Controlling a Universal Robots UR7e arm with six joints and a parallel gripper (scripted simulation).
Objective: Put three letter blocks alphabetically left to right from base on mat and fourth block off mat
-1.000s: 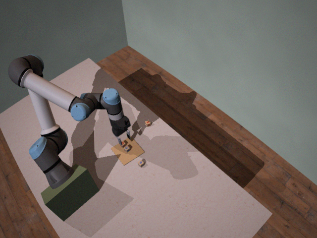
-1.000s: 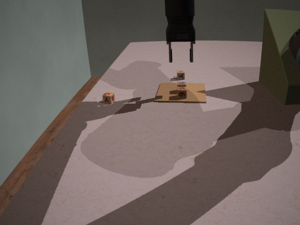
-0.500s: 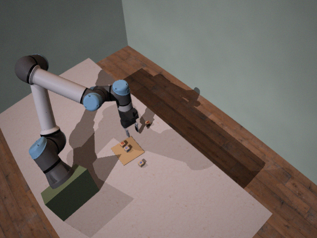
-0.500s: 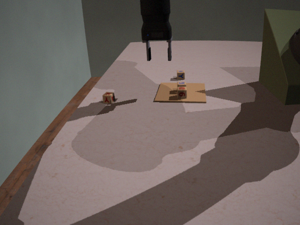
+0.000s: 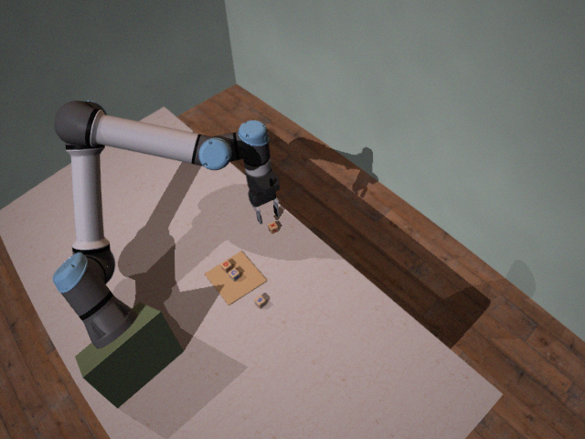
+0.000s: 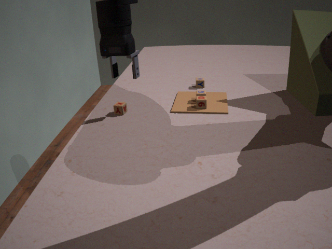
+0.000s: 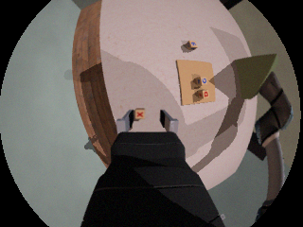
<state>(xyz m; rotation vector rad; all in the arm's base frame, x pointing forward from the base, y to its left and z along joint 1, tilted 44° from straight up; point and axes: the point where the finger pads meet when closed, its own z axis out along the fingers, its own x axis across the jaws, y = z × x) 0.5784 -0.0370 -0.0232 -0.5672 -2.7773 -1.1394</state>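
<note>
Your gripper [image 6: 124,70] hangs empty, jaws wide apart, above the red-lettered block [image 6: 120,108] near the table's edge | mat [image 6: 184,108] lies well apart, carrying two blocks, red-marked [image 6: 201,102] beside blue-marked [image 6: 201,92] | a fourth block [image 6: 199,82] sits just off it | wrist view frames the red block [image 7: 140,113] between the fingers; exterior view shows clear air between them.

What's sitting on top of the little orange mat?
Two letter blocks sit on the mat: one with a red mark on top and one with a blue mark, side by side. The marks are too small to read. Anything under the mat is hidden.
</note>
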